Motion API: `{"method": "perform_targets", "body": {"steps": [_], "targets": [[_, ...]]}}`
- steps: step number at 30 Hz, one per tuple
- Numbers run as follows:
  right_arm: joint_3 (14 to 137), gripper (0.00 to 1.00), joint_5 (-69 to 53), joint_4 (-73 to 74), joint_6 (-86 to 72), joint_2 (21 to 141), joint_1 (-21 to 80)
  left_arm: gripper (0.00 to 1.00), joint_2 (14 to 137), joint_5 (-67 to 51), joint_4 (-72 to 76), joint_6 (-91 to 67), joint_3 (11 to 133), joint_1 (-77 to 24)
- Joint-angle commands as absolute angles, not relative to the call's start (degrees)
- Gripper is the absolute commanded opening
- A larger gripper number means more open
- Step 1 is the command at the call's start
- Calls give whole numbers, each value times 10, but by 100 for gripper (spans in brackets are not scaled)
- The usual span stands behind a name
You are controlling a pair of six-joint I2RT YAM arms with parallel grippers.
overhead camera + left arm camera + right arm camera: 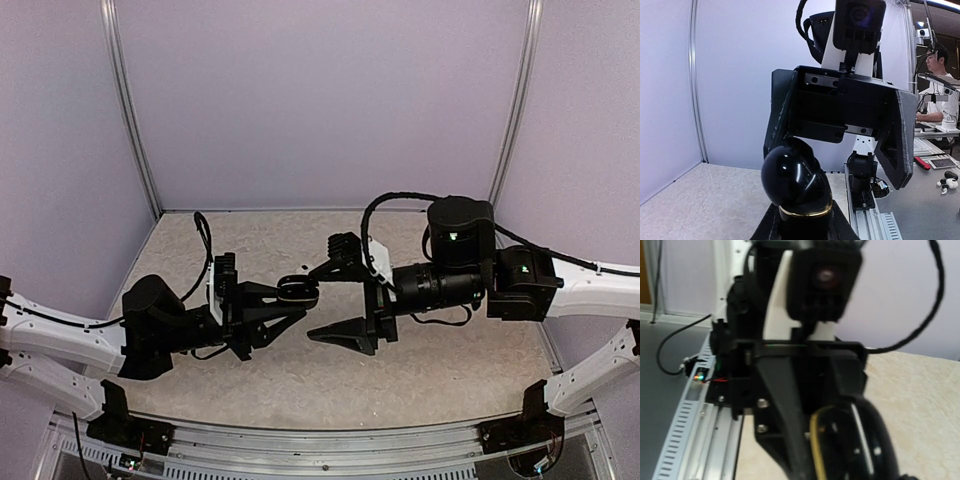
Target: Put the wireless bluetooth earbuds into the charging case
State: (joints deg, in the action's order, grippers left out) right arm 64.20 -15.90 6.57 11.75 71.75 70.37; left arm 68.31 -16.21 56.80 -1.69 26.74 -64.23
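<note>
The left gripper's (298,302) fingers (766,228) are pressed in on the charging case (796,181), a glossy black egg with a thin gold band. They pinch it at and below that band, so the rounded dome sticks out past the fingertips. From where I stand, the case's long axis runs along the left fingers and points straight across at the other arm. It looks closed, with no seam gaping that I can see. Facing the case, the right gripper (314,308) has its fingers (345,335) spread wide. One finger reaches in just above the case and the other is well below it, nearer the arm bases. Whether the upper finger touches the dome I cannot tell from overhead, and the right wrist view is too blurred to settle it. The case sits high in that open span, not centred, so I'd judge the right arm must shift toward the case's far side before any pinch on the dome would be square. The case is lifted off the table (450,365), roughly midway between the two arms, with the left one carrying it. I see no earbuds anywhere near the case. Far to the right of it, beyond the rail on a grey bench (920,212), lie some small white pieces (946,184). They may be the earbuds, but they are too small to be sure.
</note>
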Motion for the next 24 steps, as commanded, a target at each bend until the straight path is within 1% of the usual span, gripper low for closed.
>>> {"method": "perform_targets", "body": {"steps": [1,7,10,18,24], "targets": [[660,85,-195,79,128,720,704,0,685,-150,568,-30,288,-646],[652,82,-214,86,139,706,706,0,694,-146,569,-33,292,-646],[641,82,-200,85,149,693,707,0,696,-148,566,-40,296,-644],[575,83,-92,48,223,623,708,0,681,-191,505,-107,314,-626],[556,82,-15,27,287,622,732,0,673,-240,462,-182,327,-612]]}}
